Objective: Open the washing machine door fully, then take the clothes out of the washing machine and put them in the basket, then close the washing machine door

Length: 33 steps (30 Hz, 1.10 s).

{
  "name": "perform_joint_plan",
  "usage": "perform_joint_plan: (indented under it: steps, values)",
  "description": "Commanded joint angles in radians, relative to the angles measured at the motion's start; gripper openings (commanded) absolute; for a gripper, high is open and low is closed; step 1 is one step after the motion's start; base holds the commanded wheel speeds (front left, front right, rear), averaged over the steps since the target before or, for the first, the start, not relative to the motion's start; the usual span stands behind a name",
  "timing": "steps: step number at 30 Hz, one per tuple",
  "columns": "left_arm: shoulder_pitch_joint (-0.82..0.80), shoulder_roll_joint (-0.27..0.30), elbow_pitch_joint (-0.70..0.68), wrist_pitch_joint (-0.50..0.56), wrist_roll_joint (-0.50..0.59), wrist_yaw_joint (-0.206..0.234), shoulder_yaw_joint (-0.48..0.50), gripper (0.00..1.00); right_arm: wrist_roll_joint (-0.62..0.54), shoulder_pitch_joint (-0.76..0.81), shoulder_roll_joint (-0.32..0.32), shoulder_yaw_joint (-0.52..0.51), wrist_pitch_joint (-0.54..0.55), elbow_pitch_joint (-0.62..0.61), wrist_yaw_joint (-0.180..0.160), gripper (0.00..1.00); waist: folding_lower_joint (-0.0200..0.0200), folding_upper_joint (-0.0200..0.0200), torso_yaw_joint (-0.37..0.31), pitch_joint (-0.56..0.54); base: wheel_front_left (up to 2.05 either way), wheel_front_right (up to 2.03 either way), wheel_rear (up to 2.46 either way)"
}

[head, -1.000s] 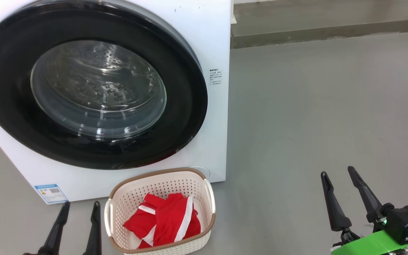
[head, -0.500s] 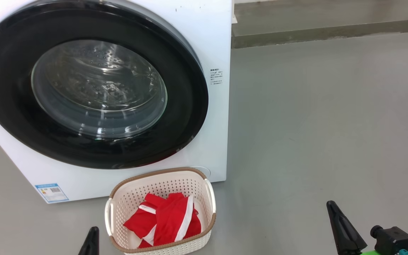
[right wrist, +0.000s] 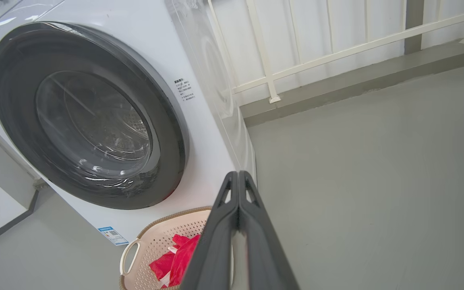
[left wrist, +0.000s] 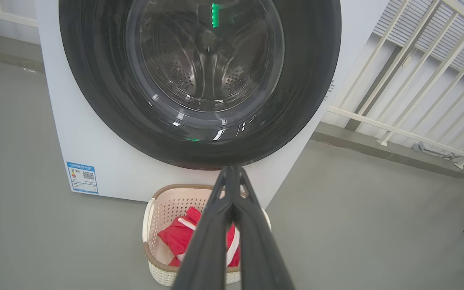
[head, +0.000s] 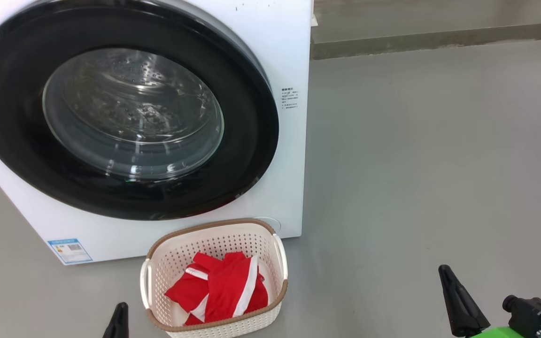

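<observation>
Red cloth with white stripes lies heaped in the basket, so the clothes [head: 223, 293] are where the task wants them. The basket [head: 190, 249] stands on the floor [head: 416, 164] just in front of the washing machine [head: 289, 56], under the lower edge of the door and toward the machine's front right corner. I judge it was put that close so a garment has only a short way from drum to basket.

The door [head: 247, 141] lies flat against the white front, its black rim flush all round. Through the glass I see the bare steel drum [head: 129, 103] and no red in it. I take all three steps as done, with nothing left to carry.

That fits how I hold myself. My left jaws are pressed together tip to tip with nothing between them, low over the floor just left of the basket and pointing toward it and the door. My right jaws are likewise closed flat on each other and empty, over bare floor well apart from the basket on its right. Neither touches door or basket. With no handle to pull and no cloth to pinch, closed and clear seems the sensible posture.
</observation>
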Motion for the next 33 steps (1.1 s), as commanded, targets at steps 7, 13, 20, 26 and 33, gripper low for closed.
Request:
perform_joint_plan:
  steps: [7, 13, 20, 26, 33]
  values:
    - [-0.058, 0.014, -0.016, 0.021, -0.096, -0.002, 0.013, 0.0, 0.091, -0.058, -0.007, -0.013, 0.024, -0.018, 0.0, 0.0, -0.0002, 0.0, 0.004, 0.005, 0.0, 0.0, 0.0]
    - [-0.069, 0.015, -0.011, 0.038, -0.166, -0.002, 0.015, 0.0, 0.155, -0.068, -0.008, -0.019, 0.041, -0.015, 0.0, 0.0, -0.0002, 0.0, 0.007, 0.009, 0.0, 0.0, 0.0]
    - [-0.081, 0.016, -0.006, 0.058, -0.246, -0.002, 0.018, 0.0, 0.229, -0.08, -0.008, -0.025, 0.06, -0.011, 0.0, 0.0, -0.0002, 0.0, 0.011, 0.013, 0.0, 0.0, 0.0]
    - [-0.09, 0.017, -0.003, 0.072, -0.304, -0.003, 0.02, 0.0, 0.283, -0.089, -0.008, -0.03, 0.075, -0.008, 0.0, 0.0, -0.0002, 0.0, 0.013, 0.017, 0.0, 0.0, 0.0]
    - [-0.103, 0.019, 0.002, 0.092, -0.384, -0.003, 0.023, 0.0, 0.357, -0.101, -0.009, -0.037, 0.095, -0.004, 0.0, 0.0, -0.0002, 0.0, 0.017, 0.021, 0.0, 0.0, 0.0]
